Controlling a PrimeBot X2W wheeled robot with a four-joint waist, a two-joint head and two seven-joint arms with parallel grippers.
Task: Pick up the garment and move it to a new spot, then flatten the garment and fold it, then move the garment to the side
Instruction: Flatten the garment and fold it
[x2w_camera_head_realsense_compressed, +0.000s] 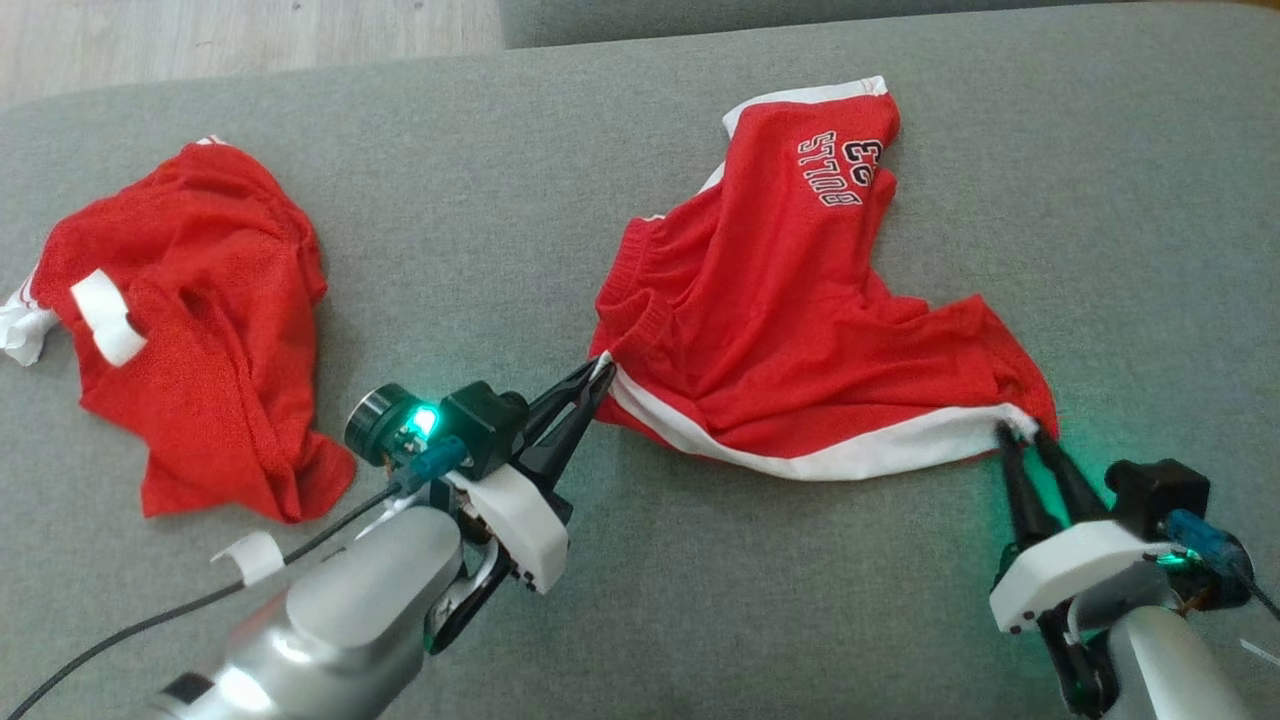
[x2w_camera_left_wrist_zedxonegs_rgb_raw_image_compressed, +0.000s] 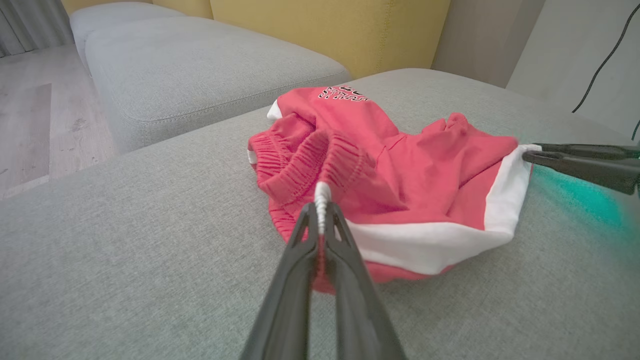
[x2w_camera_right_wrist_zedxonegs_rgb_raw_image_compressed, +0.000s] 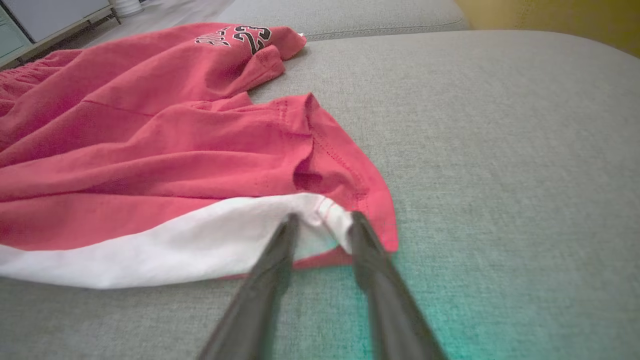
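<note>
We see the red shorts (x2w_camera_head_realsense_compressed: 780, 320) spread in loose folds on the grey sofa cushion (x2w_camera_head_realsense_compressed: 620, 620), lying centre and right of the head view, with the black and white lettering (x2w_camera_head_realsense_compressed: 840, 165) upside down near the top edge. A white band (x2w_camera_head_realsense_compressed: 850, 455) runs along the lower edge of the shorts, from one gripper to the other. The left gripper (x2w_camera_head_realsense_compressed: 597, 372) reaches in from the lower left, and its jaws are clenched on the corner of the shorts where the white band meets the gathered waistband. In the left wrist view that white edge (x2w_camera_left_wrist_zedxonegs_rgb_raw_image_compressed: 321, 197) stands pinched upright between the closed fingers (x2w_camera_left_wrist_zedxonegs_rgb_raw_image_compressed: 300, 250). The right gripper (x2w_camera_head_realsense_compressed: 1020, 432) comes up from the lower right to the other end of the band. In the right wrist view its jaws stand apart, one finger (x2w_camera_right_wrist_zedxonegs_rgb_raw_image_compressed: 285, 240) on each side of the white corner (x2w_camera_right_wrist_zedxonegs_rgb_raw_image_compressed: 330, 212), with the cloth between them not squeezed. A second crumpled red garment (x2w_camera_head_realsense_compressed: 200, 330) lies well apart at the left of the head view. Pale wooden floor (x2w_camera_head_realsense_compressed: 250, 40) shows in the upper left.
</note>
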